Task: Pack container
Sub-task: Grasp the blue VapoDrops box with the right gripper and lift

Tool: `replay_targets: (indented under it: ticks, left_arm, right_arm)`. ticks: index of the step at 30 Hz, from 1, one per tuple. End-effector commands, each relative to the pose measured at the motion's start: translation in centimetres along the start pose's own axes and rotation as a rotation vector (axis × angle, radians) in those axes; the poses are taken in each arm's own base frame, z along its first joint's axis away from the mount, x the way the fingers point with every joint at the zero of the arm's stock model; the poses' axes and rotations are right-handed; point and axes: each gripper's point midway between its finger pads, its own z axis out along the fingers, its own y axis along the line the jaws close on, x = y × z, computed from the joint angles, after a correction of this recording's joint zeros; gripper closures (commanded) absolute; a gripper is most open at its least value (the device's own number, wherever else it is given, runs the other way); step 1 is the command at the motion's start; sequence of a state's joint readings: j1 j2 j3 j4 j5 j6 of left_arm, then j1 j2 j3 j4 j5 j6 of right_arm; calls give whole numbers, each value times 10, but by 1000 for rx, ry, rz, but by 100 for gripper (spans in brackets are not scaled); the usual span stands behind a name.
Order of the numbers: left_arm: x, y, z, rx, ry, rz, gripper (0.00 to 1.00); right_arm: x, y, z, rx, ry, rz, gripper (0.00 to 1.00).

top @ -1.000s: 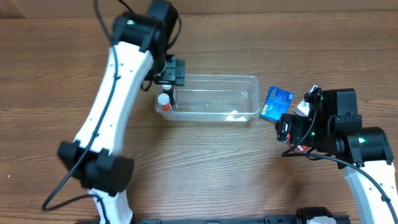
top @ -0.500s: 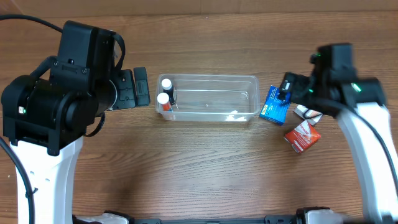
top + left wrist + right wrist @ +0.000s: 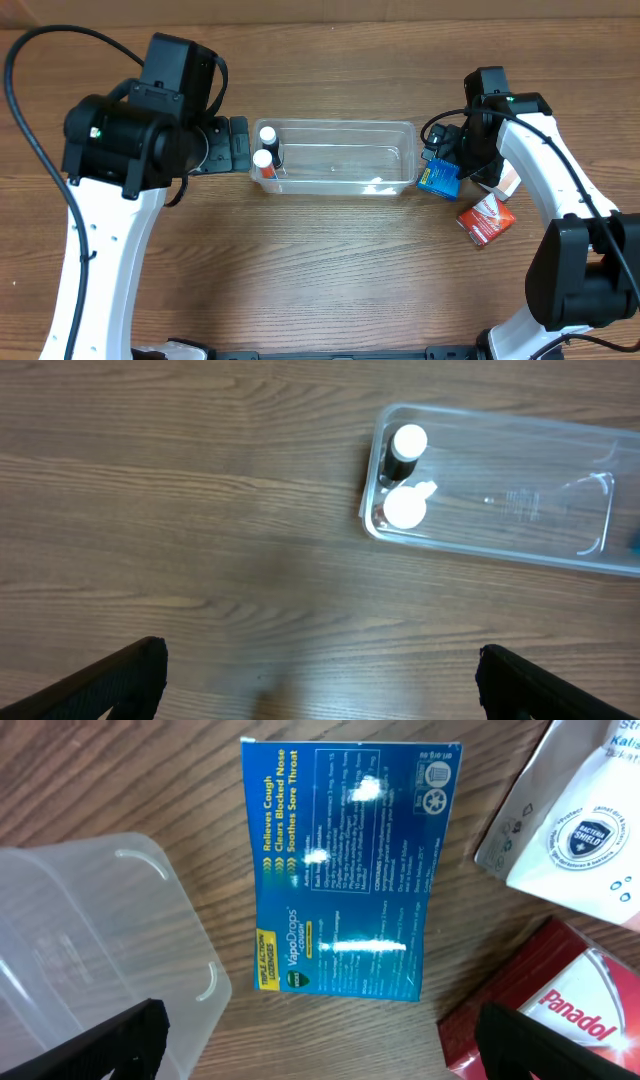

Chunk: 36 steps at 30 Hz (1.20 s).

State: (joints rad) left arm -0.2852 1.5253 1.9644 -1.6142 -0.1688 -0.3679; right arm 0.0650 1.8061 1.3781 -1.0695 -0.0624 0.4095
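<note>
Tabletop of brown wood grain (image 3: 330, 290) carries everything. The clear rectangular plastic container (image 3: 345, 160), with rounded corners and a rim, lies at the middle of it, its long side running left to right. Two small white-capped bottles stand upright inside at its left end. One has a dark body (image 3: 407, 444). The other (image 3: 404, 509) is just beside it, and the overhead view shows orange-red low on its side. The remainder of the container's floor shows bare through the plastic.

The white-and-black left arm (image 3: 120, 150) reaches in from the left, and its black tip sits close to the container's left end. The overhead view does not show whether they touch. The left jaws stand wide apart and hold nothing. The wrist view shows the two black fingers (image 3: 110, 680) at the bottom corners with only bare wood between them, and the container lies well ahead of them.

The right arm (image 3: 530, 150) bends down just beyond the right end of the container. The right jaws are also spread wide and empty, their fingers (image 3: 110, 1040) low in the wrist view. Ahead of them a flat blue cardboard box of VapoDrops cough lozenges (image 3: 350, 870) lies printed side up, just beside the container's right-hand corner (image 3: 110, 940) with a thin strip of wood between them. A white packet with a blue shield badge (image 3: 575, 825) lies to the blue box's far side. A red Panadol box (image 3: 545, 1020) lies near both, and the overhead view shows it tilted.
</note>
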Motion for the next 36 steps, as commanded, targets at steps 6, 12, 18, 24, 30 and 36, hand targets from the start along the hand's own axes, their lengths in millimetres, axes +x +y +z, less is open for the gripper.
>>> replay_targets:
  ticks: [6, 12, 18, 24, 30, 36]
  left_arm:
    - [-2, 0, 8, 4, 2, -33, 0]
    - [-2, 0, 8, 4, 1, -33, 0]
    - [-2, 0, 8, 5, 1, -33, 0]
    - [-2, 0, 8, 5, 1, -33, 0]
    - [-2, 0, 8, 5, 1, -33, 0]
    - [-2, 0, 8, 5, 1, -33, 0]
  right_arm:
    - [-1, -7, 9, 23, -10, 39, 0]
    - [-7, -9, 14, 39, -27, 39, 0]
    - [-10, -10, 36, 51, -4, 40, 0]
    - [-9, -13, 63, 75, 40, 43, 0]
    - [-7, -15, 77, 87, 63, 44, 0]
    - [-8, -15, 77, 86, 62, 44, 13]
